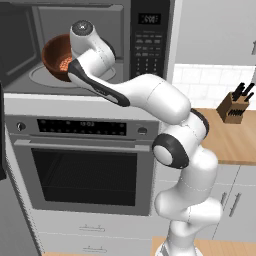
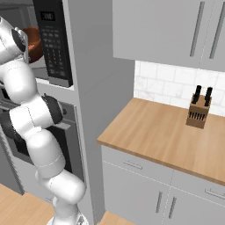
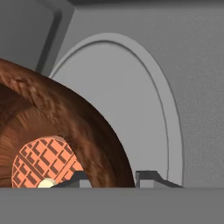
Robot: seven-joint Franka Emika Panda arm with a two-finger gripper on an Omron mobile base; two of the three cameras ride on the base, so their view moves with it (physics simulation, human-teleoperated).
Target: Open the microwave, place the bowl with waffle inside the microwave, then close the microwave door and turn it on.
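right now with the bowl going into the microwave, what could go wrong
The bowl hangs tilted in the microwave, pinched at its rim by the gripper, so the waffle could slide out. Released from here, the bowl may drop onto the turntable and tip.

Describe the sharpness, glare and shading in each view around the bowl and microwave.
Left base view: even flat light, no glare; the bowl tilts in the open microwave, mildly soft edges. Right base view: the bowl shows as a blurred orange-brown sliver behind the arm. Hand view: waffle grid crisp, bowl rim streaky, turntable evenly grey.
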